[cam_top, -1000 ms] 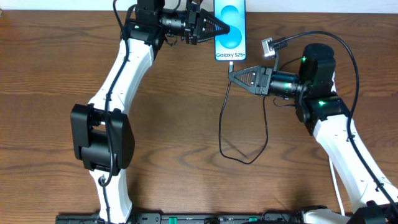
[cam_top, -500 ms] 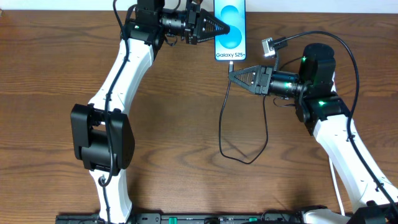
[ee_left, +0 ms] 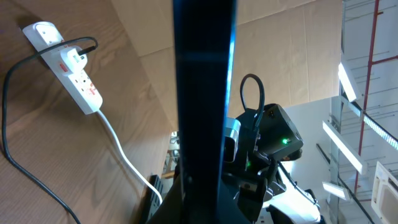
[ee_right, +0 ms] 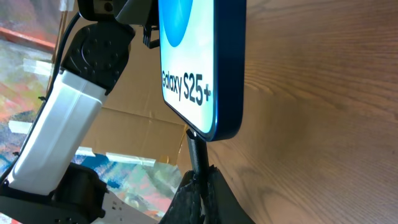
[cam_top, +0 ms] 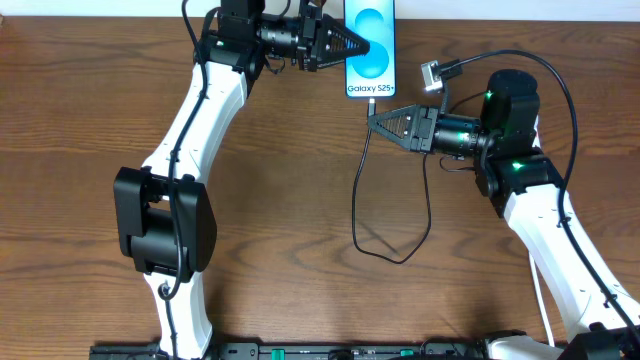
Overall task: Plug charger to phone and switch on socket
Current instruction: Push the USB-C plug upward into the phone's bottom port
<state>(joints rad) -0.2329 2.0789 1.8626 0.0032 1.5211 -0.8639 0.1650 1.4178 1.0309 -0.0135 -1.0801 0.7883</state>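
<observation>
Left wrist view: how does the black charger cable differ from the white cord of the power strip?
The charger is thin and black; the white cord is thicker. The charger's plug sits in the face of the socket, nearer its rounded end; the white cord leaves the opposite end. The charger curves off left; the white cord runs down right. Both are joined to the socket.

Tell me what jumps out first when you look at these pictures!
The bright blue-and-white phone reading Galaxy S25+ catches the eye first, at the top middle of the brown table, with the left gripper pinching its edge. Just below it, the right gripper holds the tip of the thin black charger at the phone's bottom end, and the cable loops down towards the robot.
</observation>
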